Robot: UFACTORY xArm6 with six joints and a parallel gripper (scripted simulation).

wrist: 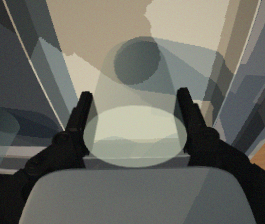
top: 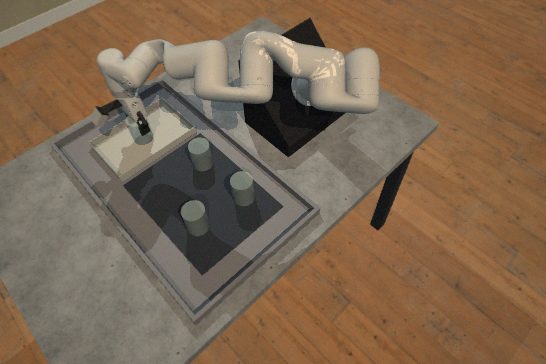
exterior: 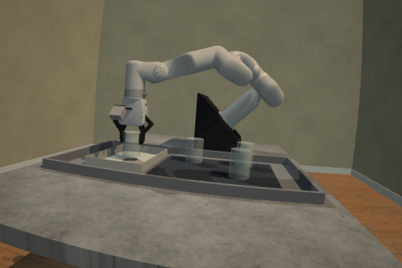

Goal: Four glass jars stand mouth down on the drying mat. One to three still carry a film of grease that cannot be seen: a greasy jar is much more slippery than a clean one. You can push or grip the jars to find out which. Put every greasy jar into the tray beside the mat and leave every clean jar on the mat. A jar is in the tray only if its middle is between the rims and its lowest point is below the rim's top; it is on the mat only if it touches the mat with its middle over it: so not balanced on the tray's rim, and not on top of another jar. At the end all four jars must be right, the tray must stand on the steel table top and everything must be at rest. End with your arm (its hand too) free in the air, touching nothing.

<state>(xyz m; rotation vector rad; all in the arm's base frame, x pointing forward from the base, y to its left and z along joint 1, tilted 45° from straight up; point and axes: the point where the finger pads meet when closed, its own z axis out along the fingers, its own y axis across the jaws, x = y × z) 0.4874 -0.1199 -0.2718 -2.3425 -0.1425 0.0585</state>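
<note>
I've got my black-fingered gripper (top: 143, 126) (exterior: 132, 139) (wrist: 135, 102) clamped on an upright, pale-green glass jar (top: 142, 137) (exterior: 132, 146) (wrist: 135, 117) over the cream rectangular tray (top: 168, 149) (exterior: 110, 165); three matching jars stand on the dark mat (top: 162, 199) (exterior: 177, 170).

No readable text; round mark on arm (exterior: 160, 71), too small to read.

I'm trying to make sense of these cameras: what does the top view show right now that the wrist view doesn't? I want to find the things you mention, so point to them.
Only top: three whole jars on the mat (top: 150, 199), and the arm (top: 210, 61).
Only wrist: both gripper fingers, one either side of a jar.
Both: that held jar (top: 143, 137) (wrist: 135, 142) and the tray (top: 157, 156) (wrist: 183, 20).
</note>
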